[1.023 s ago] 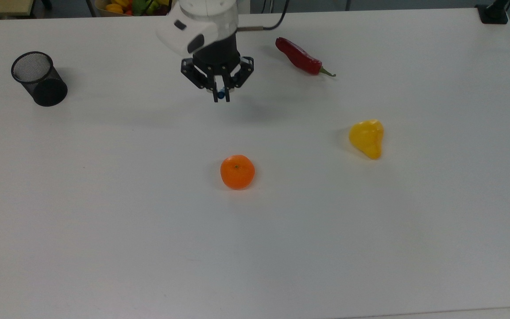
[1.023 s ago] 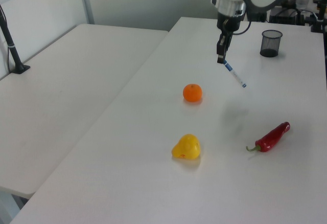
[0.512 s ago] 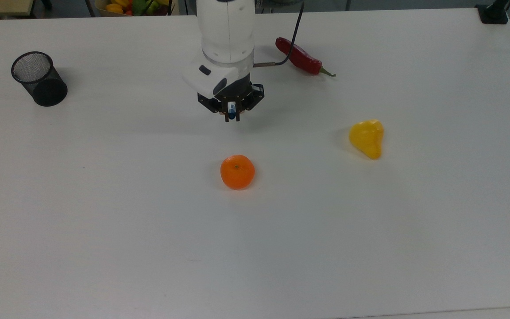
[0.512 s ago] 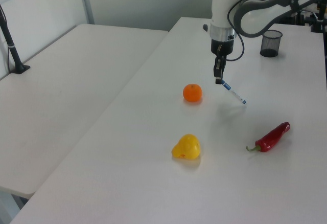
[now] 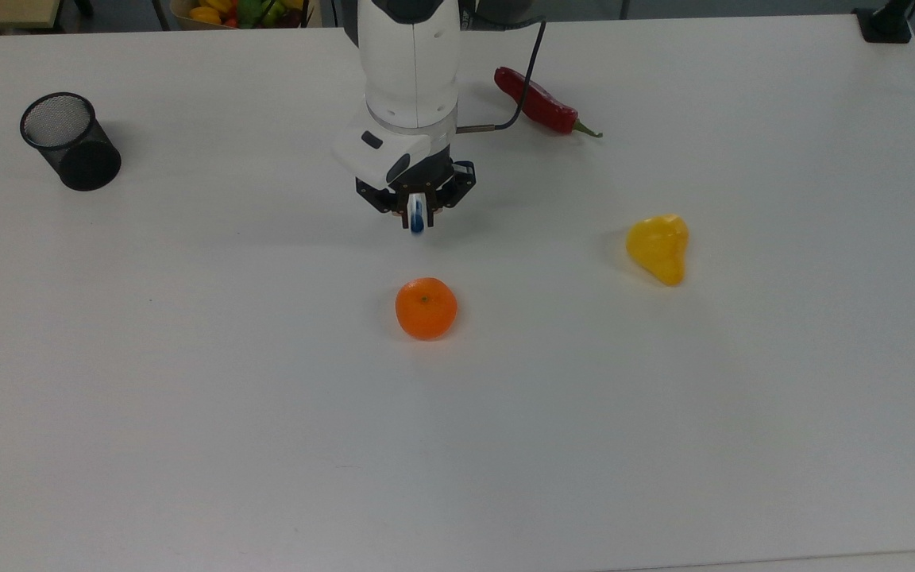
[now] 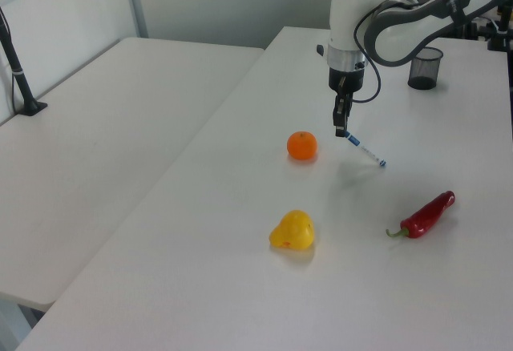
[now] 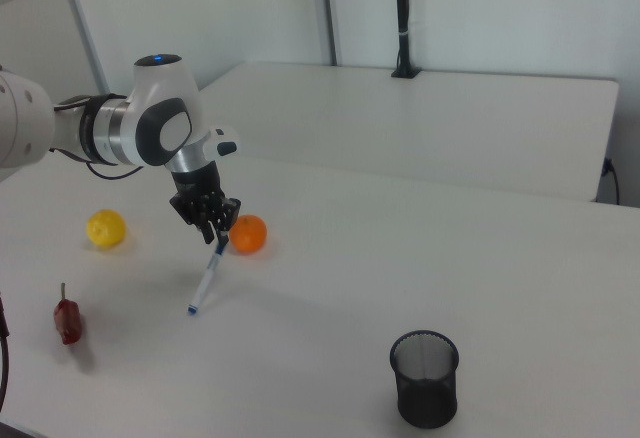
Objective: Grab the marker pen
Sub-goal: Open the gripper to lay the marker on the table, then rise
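My gripper (image 5: 416, 221) (image 6: 341, 129) (image 7: 218, 242) is shut on the blue-capped end of the marker pen (image 6: 365, 149) (image 7: 207, 278) (image 5: 416, 214). The slim white pen hangs tilted below the fingers. Its small blue far end is low over the white table (image 5: 187, 397) or touching it; I cannot tell which. In the top view the pen sits just beyond the orange (image 5: 426, 308), seen end-on between the fingers. In the left view the pen slants down to the right of the orange (image 6: 302, 145).
A black mesh cup (image 5: 70, 141) (image 7: 424, 378) stands at the top view's left. A red chili pepper (image 5: 541, 102) (image 6: 426, 215) lies near the arm. A yellow pear-shaped fruit (image 5: 659, 248) (image 6: 292, 231) lies at the top view's right. A fruit basket (image 5: 235, 11) stands beyond the far edge.
The gripper, shut on the marker pen, has come almost straight down, and the wrist has turned. The other things have not moved.
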Tool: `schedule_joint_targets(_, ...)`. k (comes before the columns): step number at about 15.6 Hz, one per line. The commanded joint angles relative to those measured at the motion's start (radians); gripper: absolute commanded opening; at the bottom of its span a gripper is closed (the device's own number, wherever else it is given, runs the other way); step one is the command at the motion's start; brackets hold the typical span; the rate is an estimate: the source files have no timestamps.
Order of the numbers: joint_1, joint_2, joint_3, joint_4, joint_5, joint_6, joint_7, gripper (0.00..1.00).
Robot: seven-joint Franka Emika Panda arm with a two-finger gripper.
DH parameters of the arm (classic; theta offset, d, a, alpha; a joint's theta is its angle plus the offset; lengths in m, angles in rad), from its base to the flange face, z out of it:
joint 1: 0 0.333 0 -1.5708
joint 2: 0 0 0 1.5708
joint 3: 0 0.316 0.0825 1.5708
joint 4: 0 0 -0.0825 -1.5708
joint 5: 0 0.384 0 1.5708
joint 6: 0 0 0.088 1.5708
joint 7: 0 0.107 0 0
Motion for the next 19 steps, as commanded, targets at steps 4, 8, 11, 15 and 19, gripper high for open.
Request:
schedule_joint_targets(4,0.01,-0.022,-0.007,-0.025,-0.013,0.027,0.004,1.0)
schedule_joint_targets(8,0.01,-0.062,-0.007,-0.021,-0.01,-0.025,0.009,1.0)
schedule_joint_targets(11,0.01,-0.146,-0.007,-0.016,-0.008,-0.128,0.039,1.0)
schedule_joint_targets(15,0.01,-0.266,-0.019,-0.013,0.001,-0.28,0.052,1.0)
schedule_joint_targets(19,0.032,-0.384,-0.108,-0.013,0.013,-0.399,0.068,1.0)
